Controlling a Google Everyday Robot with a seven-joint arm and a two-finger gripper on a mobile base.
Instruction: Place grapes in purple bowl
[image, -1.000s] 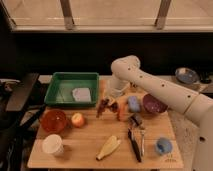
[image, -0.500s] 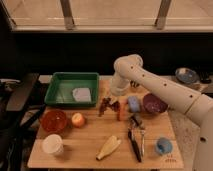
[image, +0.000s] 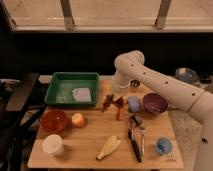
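Observation:
The grapes (image: 107, 103), a small dark red bunch, hang from my gripper above the wooden table, just right of the green tray. My gripper (image: 117, 98) hangs from the white arm and is well above the table, over the grapes. It is shut and holds them. The purple bowl (image: 155, 103) stands on the table to the right, about a hand's width from the gripper, with a blue object (image: 134, 103) between them.
A green tray (image: 60, 82) holds a white item (image: 81, 94). An orange-red bowl (image: 53, 120), an apple (image: 78, 119), a white cup (image: 52, 144), a banana (image: 108, 147), dark utensils (image: 136, 138), a blue cup (image: 163, 146) and an orange stick (image: 120, 113) share the table (image: 90, 135). A grey bowl (image: 186, 75) sits at the far right.
The arm's elbow has risen and shifted slightly. The gripper stays well above the table, holding the grapes. The grapes have moved slightly with it; the bowl has not moved.

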